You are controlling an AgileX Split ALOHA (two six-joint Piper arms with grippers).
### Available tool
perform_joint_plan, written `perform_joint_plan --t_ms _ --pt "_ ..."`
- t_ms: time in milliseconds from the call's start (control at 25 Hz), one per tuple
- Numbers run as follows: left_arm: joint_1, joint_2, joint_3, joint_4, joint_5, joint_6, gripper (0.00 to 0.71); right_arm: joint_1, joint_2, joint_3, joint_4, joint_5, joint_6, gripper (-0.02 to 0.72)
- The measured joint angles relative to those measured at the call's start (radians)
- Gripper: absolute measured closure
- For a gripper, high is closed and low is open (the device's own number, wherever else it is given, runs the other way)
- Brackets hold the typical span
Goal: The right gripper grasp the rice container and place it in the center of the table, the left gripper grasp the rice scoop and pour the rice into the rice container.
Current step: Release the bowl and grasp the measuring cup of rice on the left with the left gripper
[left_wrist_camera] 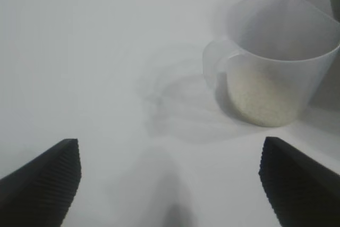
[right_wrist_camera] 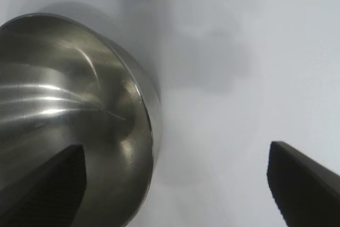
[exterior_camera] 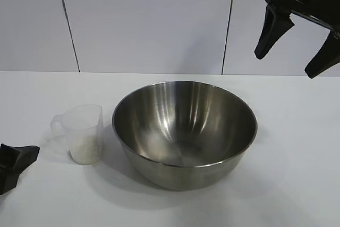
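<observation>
The rice container, a large shiny steel bowl, stands near the middle of the white table; its rim also fills one side of the right wrist view. The rice scoop, a small clear plastic cup with a side handle, stands just left of it with a heap of rice at its bottom. My right gripper hangs open high above the table at the upper right, holding nothing. My left gripper is open low at the table's left edge, short of the rice scoop.
A white panelled wall runs behind the table. Bare tabletop lies to the right of the bowl and in front of it.
</observation>
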Motion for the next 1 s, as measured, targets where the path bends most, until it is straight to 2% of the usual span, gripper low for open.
perform_joint_plan --t_ms 360,720,1000 --pt "0.000 0.013 -0.067 0.002 -0.005 0.000 0.056 0.000 0.000 0.000 0.000 0.000 -0.001 0.064" --pt "0.000 0.016 -0.076 0.002 -0.005 0.000 0.056 0.000 0.000 0.000 0.000 0.000 -0.001 0.064" --pt "0.000 0.090 -0.093 0.004 -0.005 0.000 0.056 0.000 0.000 0.000 0.001 0.000 -0.001 0.064"
